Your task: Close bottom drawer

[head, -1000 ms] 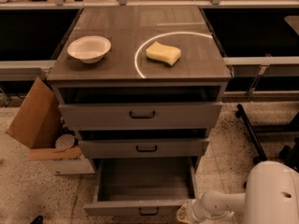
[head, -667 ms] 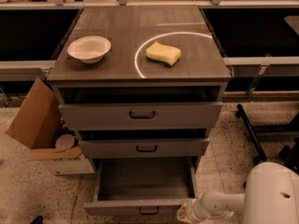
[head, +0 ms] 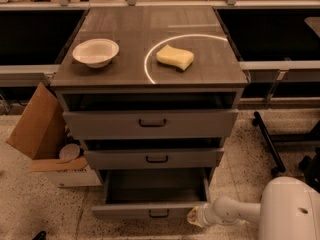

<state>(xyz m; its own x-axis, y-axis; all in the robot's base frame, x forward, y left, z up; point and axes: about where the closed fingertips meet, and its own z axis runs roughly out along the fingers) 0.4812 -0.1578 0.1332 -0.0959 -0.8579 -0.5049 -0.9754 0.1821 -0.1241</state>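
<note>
The bottom drawer point(head: 150, 211) is the lowest of three grey wood-grain drawers and stands pulled far out, its plain grey box inside showing. Its short front panel carries a small black bar handle point(head: 158, 214). My white arm reaches in from the lower right. My gripper point(head: 194, 217) is at the right end of the drawer's front panel, at or touching it.
The top drawer point(head: 150, 123) and middle drawer point(head: 154, 158) are each slightly open. A white bowl point(head: 95, 52) and a yellow sponge point(head: 175, 57) lie on the cabinet top. A cardboard box point(head: 42, 134) leans at the left. A black chair base point(head: 272, 144) stands at the right.
</note>
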